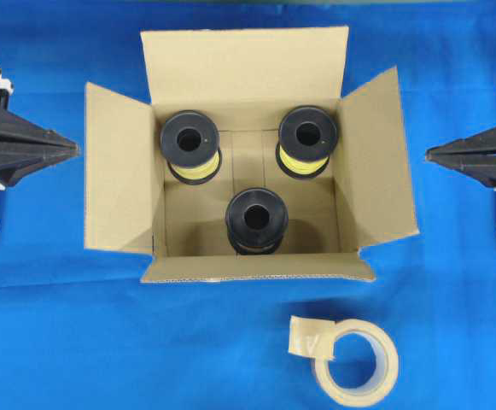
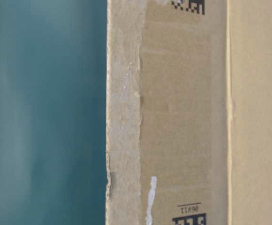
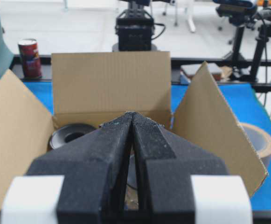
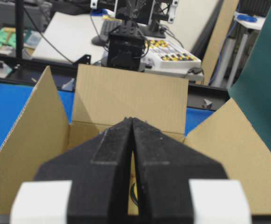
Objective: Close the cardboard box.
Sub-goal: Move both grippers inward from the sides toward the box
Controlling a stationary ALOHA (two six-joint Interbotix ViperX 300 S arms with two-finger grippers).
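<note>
The cardboard box stands in the middle of the blue cloth with all its flaps spread open. Inside it are three black spools, two of them wound with yellow line. My left gripper sits shut at the left, a short way outside the left flap, with its tip pointing at it. At the right, my right gripper is also shut and holds nothing, just beyond the right flap. From each wrist view I see the shut fingertips in front of the open box.
A beige tape roll lies on the cloth in front of the box, right of centre. The table-level view is filled by the box's wall with printed codes. A red can stands beyond the table.
</note>
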